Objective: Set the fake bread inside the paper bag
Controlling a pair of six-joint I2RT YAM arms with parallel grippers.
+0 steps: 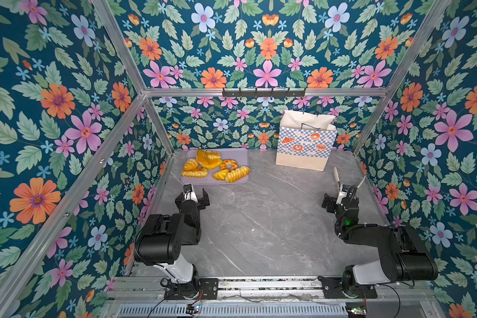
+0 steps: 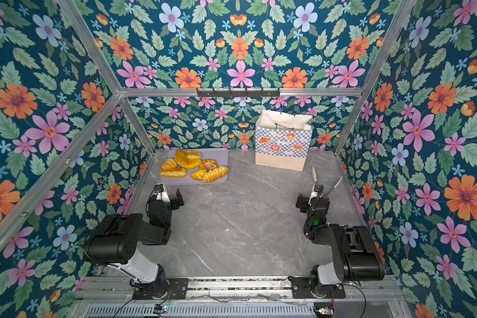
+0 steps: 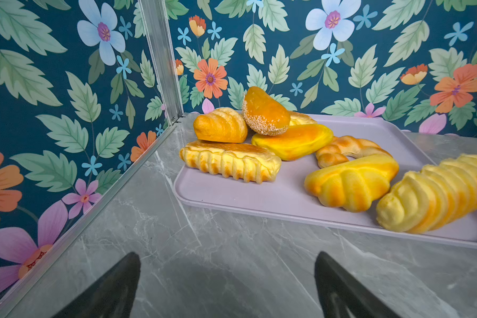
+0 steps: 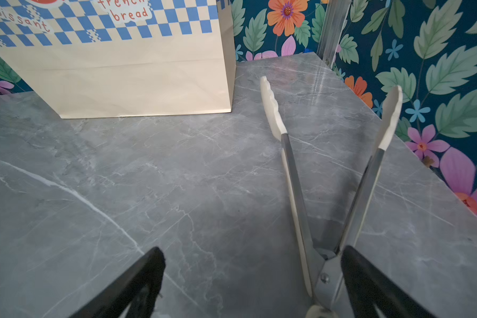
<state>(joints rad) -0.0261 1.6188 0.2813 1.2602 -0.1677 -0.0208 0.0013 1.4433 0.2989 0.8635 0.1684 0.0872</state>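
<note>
Left tool (image 3: 226, 256) agape near fake bread (image 3: 232, 162)

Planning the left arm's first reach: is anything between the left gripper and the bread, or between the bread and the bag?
Nothing visible. Only bare tabletop and the rim of the lilac tray lie between the left gripper and the fake bread; bare tabletop runs from there to the paper bag.

The left arm (image 1: 163, 242) is folded low, elbow bent back behind its claw. The left gripper (image 3: 226, 261) points forward and slightly down, jaws spread wide. The right arm (image 1: 394, 250) is folded the same way, and the right gripper (image 4: 252, 253) also stands with its jaws wide apart.
</note>
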